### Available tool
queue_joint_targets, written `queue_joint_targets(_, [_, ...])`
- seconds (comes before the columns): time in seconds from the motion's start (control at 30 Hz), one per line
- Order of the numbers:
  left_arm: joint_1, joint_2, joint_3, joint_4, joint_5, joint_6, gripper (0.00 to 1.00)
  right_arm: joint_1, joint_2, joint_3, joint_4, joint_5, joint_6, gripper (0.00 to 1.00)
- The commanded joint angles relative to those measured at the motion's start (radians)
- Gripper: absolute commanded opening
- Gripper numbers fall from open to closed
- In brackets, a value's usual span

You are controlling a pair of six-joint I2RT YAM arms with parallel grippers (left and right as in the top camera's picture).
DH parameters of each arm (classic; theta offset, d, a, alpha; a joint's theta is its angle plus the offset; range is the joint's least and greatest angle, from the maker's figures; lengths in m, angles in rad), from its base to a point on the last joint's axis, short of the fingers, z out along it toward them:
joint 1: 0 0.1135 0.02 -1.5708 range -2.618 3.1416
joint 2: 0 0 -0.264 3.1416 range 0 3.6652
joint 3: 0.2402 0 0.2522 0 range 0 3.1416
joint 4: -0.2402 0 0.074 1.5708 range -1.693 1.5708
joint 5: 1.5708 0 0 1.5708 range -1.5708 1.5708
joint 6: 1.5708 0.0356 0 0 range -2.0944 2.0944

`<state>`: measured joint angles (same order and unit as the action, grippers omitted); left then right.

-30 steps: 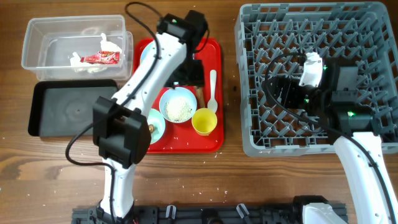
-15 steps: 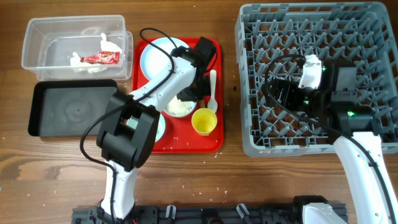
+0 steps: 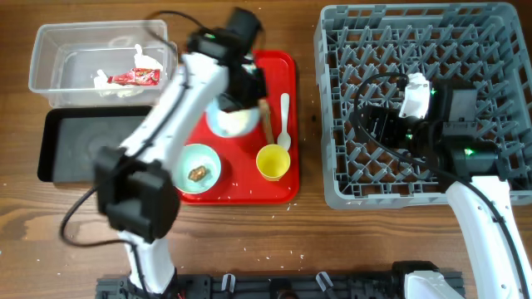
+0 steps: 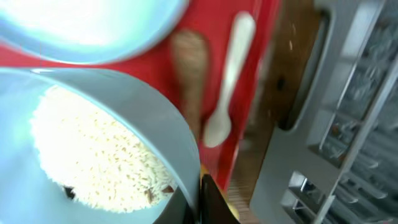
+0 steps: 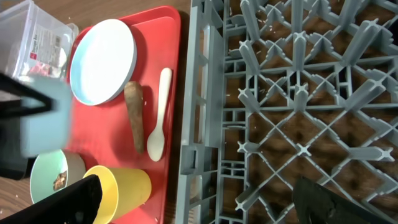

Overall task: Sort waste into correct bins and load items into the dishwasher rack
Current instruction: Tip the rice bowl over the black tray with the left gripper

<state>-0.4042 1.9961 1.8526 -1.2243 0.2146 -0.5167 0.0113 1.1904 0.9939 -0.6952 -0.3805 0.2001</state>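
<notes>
Lifting had just happened: a second earlier the pale blue-white bowl (image 4: 146,115) sat on the red serving tray (image 3: 287,62), and now it hung above it, carried a little toward the far edge. The left gripper (image 4: 198,199) was pinched on the bowl's rim, one finger inside and one outside. The rice (image 4: 93,155) was still heaped in the bowl, so I judged this to be the start of a dump into a bin, with the bowl bound for the rack afterwards.

The clear tub (image 3: 50,37) stood in the far-left corner, already holding the red snack wrapper (image 3: 133,78) and tissue (image 3: 106,85). The black tray (image 3: 75,158) lay just nearer along the left edge, its floor bare. Both sat just beside the red tray, so the swing left looked short but had the tub's wall to clear.

On the red tray the pale blue plate (image 5: 102,61), brown stick (image 3: 266,120), white spoon (image 3: 285,116), yellow cup (image 3: 273,161) and pale green bowl (image 3: 184,158) with its brown lump (image 3: 199,173) all waited.

The right gripper (image 5: 196,186) had not moved; it hovered with fingers spread wide over the left side of the dishwasher rack (image 3: 499,33), which filled the right side and held nothing I could see.
</notes>
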Motion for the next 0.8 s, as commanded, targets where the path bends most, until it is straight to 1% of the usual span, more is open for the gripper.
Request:
queue_joint_targets(0.0, [0.172, -0.093, 0.022, -0.095, 0.014, 0.089, 0.04, 0.002, 0.005, 0.016, 0.000, 0.007, -0.014, 1.00])
queue_joint_targets(0.03, [0.215, -0.099, 0.022, -0.115, 0.022, 0.116, 0.04, 0.002, 0.005, 0.016, 0.002, 0.007, -0.014, 1.00])
queue_joint_targets(0.07, [0.277, -0.103, 0.021, -0.146, 0.043, 0.174, 0.04, 0.002, 0.005, 0.016, 0.002, 0.007, -0.013, 1.00])
queue_joint_targets(0.1, [0.384, -0.103, 0.017, -0.184, 0.095, 0.261, 0.04, 0.002, 0.005, 0.016, 0.002, 0.007, -0.014, 1.00])
queue_joint_targets(0.13, [0.436, -0.103, 0.009, -0.188, 0.129, 0.302, 0.04, 0.002, 0.005, 0.016, 0.002, 0.007, -0.014, 1.00])
queue_joint_targets(0.2, [0.573, -0.102, -0.021, -0.182, 0.247, 0.420, 0.04, 0.002, 0.005, 0.016, 0.003, 0.007, -0.014, 1.00])
queue_joint_targets(0.23, [0.644, -0.102, -0.051, -0.175, 0.322, 0.500, 0.04, 0.002, 0.005, 0.016, 0.003, 0.007, -0.014, 1.00])
queue_joint_targets(0.27, [0.715, -0.102, -0.092, -0.167, 0.388, 0.572, 0.04, 0.002, 0.005, 0.016, 0.003, 0.007, -0.014, 1.00])
queue_joint_targets(0.33, [0.823, -0.101, -0.184, -0.114, 0.524, 0.675, 0.04, 0.002, 0.005, 0.016, 0.003, 0.007, -0.013, 1.00])
queue_joint_targets(0.43, [0.966, -0.101, -0.313, -0.015, 0.668, 0.724, 0.04, 0.002, 0.005, 0.016, 0.000, 0.007, -0.013, 1.00])
queue_joint_targets(0.47, [1.014, -0.101, -0.343, 0.003, 0.715, 0.729, 0.04, 0.002, 0.005, 0.016, -0.001, 0.007, -0.013, 1.00])
queue_joint_targets(0.5, [1.054, -0.101, -0.358, 0.003, 0.769, 0.760, 0.04, 0.002, 0.005, 0.016, -0.001, 0.006, -0.013, 1.00])
queue_joint_targets(0.63, [1.181, -0.101, -0.370, 0.026, 0.898, 0.775, 0.04, 0.002, 0.005, 0.016, -0.002, 0.006, -0.012, 1.00])
queue_joint_targets(0.77, [1.254, -0.101, -0.370, 0.032, 1.059, 0.774, 0.04, 0.002, 0.005, 0.016, -0.004, 0.006, -0.011, 1.00])
